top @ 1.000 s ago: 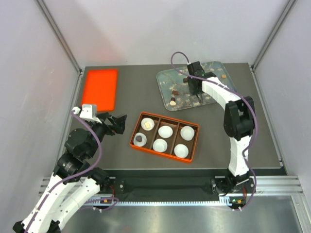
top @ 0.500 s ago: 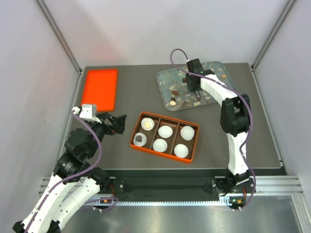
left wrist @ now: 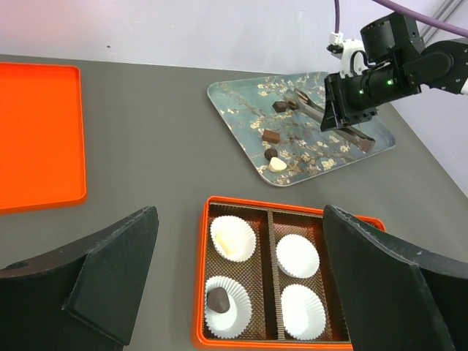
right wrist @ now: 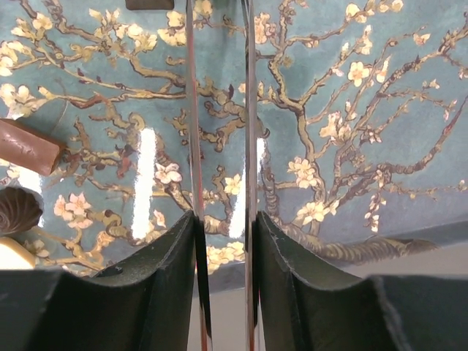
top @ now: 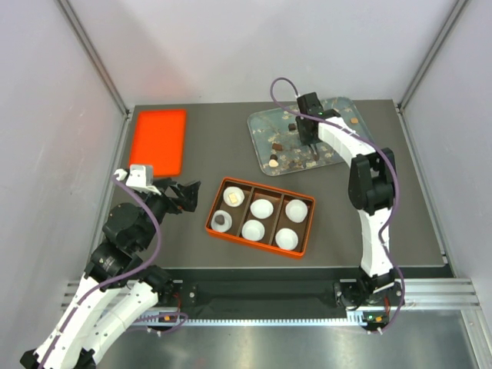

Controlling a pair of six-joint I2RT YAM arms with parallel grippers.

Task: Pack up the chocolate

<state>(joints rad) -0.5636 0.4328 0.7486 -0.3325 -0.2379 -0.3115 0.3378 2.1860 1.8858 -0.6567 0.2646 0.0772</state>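
Observation:
Several chocolates lie on the blossom-printed tray (top: pixel 338 108): a dark square (left wrist: pixel 278 107), a brown bar (left wrist: pixel 272 135), a dark round (left wrist: pixel 270 153) and a pale piece (left wrist: pixel 277 164). My right gripper (top: pixel 307 135) hovers over the tray, shut on metal tongs (right wrist: pixel 191 110) whose two blades run forward, apart, past the dark square (right wrist: pixel 150 4). The orange box (top: pixel 217 231) holds six white cups; one has a pale piece (top: pixel 231 198), one a dark piece (left wrist: pixel 219 299). My left gripper (left wrist: pixel 240 213) is open and empty, left of the box.
An orange lid (top: pixel 157 141) lies flat at the far left. One small brown piece (top: pixel 354 121) sits near the tray's far right corner. Enclosure walls and metal posts ring the grey table (top: pixel 207 138).
My right gripper has shifted slightly left and back over the tray with the tongs. The left arm has not moved.

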